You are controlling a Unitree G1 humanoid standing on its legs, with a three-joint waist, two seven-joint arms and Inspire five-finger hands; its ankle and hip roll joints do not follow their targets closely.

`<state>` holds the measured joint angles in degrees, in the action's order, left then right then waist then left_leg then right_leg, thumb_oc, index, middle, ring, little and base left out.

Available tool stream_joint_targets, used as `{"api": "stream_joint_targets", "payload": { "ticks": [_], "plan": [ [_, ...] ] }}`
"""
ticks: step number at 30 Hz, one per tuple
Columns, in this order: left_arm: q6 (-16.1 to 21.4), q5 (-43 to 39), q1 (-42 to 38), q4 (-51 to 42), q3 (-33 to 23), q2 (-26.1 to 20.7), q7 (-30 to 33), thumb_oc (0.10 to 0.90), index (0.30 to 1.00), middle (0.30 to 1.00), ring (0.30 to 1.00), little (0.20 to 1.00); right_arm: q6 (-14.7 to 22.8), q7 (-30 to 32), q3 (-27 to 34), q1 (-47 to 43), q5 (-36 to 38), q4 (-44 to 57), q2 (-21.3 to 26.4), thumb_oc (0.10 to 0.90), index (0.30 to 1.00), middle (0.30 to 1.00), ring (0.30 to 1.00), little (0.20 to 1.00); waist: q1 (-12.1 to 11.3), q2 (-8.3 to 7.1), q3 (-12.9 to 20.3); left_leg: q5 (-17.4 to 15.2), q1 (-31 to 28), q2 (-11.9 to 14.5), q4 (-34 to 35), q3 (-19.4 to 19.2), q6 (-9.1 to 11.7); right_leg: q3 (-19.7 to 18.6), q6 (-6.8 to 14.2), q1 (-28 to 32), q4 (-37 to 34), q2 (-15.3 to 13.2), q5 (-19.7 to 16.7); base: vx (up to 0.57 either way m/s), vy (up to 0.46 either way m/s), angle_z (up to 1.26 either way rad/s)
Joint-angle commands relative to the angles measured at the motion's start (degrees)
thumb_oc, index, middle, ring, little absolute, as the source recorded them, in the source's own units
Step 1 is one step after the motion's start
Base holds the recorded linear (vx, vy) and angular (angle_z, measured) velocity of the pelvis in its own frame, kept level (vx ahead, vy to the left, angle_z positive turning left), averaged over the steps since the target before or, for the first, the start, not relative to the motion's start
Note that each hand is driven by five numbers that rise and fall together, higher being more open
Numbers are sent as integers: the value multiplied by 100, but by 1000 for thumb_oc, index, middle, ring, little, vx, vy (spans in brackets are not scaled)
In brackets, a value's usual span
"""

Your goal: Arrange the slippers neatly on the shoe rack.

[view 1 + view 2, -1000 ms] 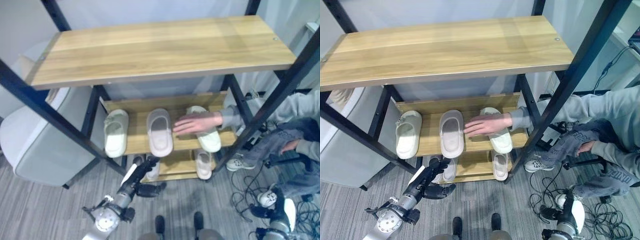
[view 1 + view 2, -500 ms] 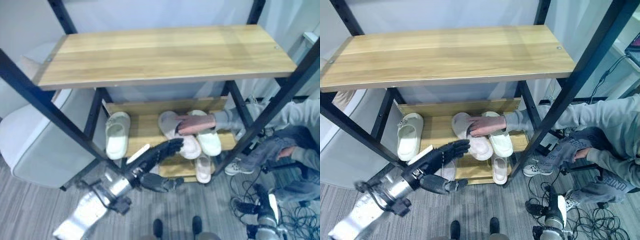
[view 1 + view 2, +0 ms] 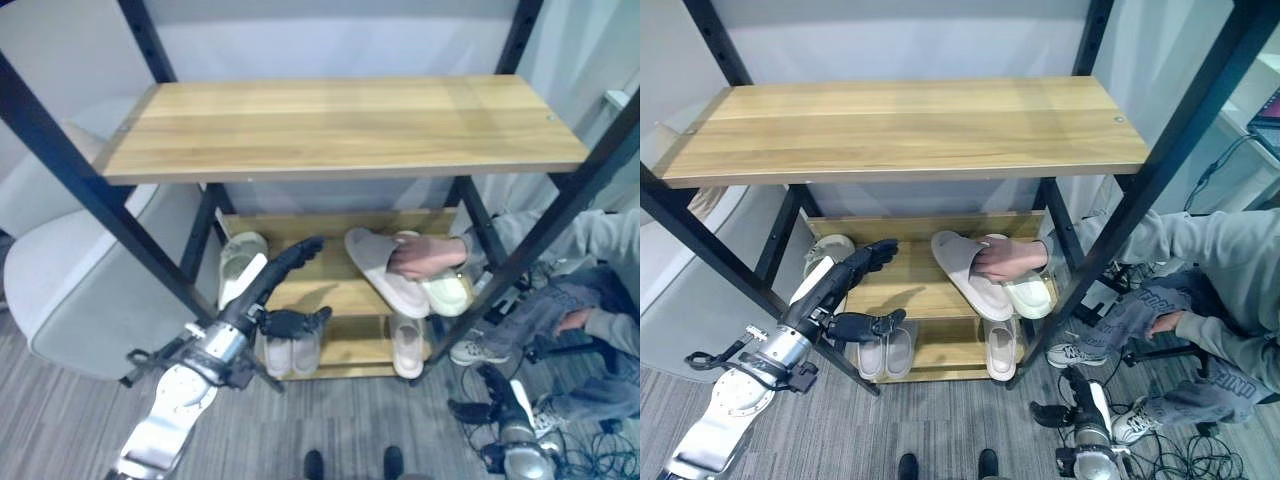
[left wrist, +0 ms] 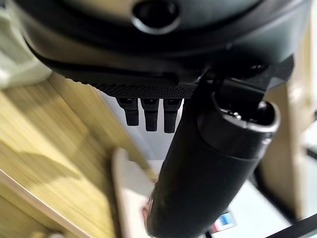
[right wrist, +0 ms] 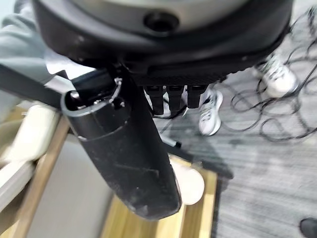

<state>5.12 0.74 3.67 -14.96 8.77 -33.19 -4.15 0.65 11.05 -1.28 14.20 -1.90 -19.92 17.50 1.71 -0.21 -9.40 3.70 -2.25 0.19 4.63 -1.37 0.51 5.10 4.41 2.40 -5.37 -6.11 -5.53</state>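
The shoe rack (image 3: 340,125) has a wooden top shelf and two lower shelves. A person's hand (image 3: 420,258) grips a beige slipper (image 3: 385,278) and holds it tilted over the middle shelf (image 3: 310,290), beside a pale green slipper (image 3: 447,293). Another pale slipper (image 3: 240,262) lies at that shelf's left end. My left hand (image 3: 285,268) is open, fingers stretched over the middle shelf's front between the left slipper and the beige one, touching neither. On the bottom shelf lie a pair (image 3: 290,352) and a single slipper (image 3: 405,345). My right hand (image 3: 1085,440) hangs low by the floor, open and holding nothing.
Black rack posts (image 3: 95,195) cross in front at both sides. A grey chair (image 3: 70,290) stands left of the rack. The person sits at the right (image 3: 1200,260), with shoes (image 5: 210,114) and cables (image 3: 600,440) on the carpet.
My left hand rose from near the floor to the middle shelf. The person slid the beige slipper to the right and tilted it up. The camera shifted too.
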Motion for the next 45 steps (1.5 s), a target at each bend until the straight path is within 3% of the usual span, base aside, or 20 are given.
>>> {"api": "stream_joint_targets", "payload": {
  "ticks": [1, 15, 27, 36, 45],
  "plan": [
    [706, 692, -765, -212, 0, 68, 529, 800, 900, 900, 900, 900, 561, -17, 109, -183, 294, 525, 421, 800, 900, 900, 900, 900, 59, 47, 211, -486, -106, 210, 37, 54, 99, 138, 202, 438, 331, 53, 1023, 0, 0, 0],
    [803, 1213, -1169, -52, 301, 187, 833, 800, 900, 900, 900, 900, 885, -226, -441, -510, 669, -81, 436, 800, 900, 900, 900, 900, 103, 41, 272, -562, -201, 211, 37, -48, 98, 66, 218, 508, 215, 59, 966, 7, 4, -5],
    [774, 1448, -1954, 426, 818, 344, 950, 800, 900, 900, 900, 900, 1068, -375, -584, -723, 941, -591, 498, 800, 900, 900, 900, 900, 188, 57, 333, -587, -235, 216, 37, -89, 111, 65, 238, 509, 190, 62, 943, 0, 0, 0],
    [778, 1568, -2012, 511, 887, 344, 946, 800, 900, 900, 900, 900, 1113, -478, -655, -753, 914, -789, 531, 800, 900, 900, 900, 900, 211, 56, 368, -620, -288, 219, 37, -138, 109, 32, 240, 540, 141, 73, 928, 11, 8, -7],
    [745, 1745, -2840, 920, 1427, 541, 1067, 800, 900, 900, 900, 900, 1202, -432, -725, -799, 840, -726, 575, 800, 900, 900, 900, 900, 359, 59, 373, -603, -238, 244, 37, -211, 146, 24, 258, 496, 146, 81, 910, 3, -2, -1]
  ]
}}
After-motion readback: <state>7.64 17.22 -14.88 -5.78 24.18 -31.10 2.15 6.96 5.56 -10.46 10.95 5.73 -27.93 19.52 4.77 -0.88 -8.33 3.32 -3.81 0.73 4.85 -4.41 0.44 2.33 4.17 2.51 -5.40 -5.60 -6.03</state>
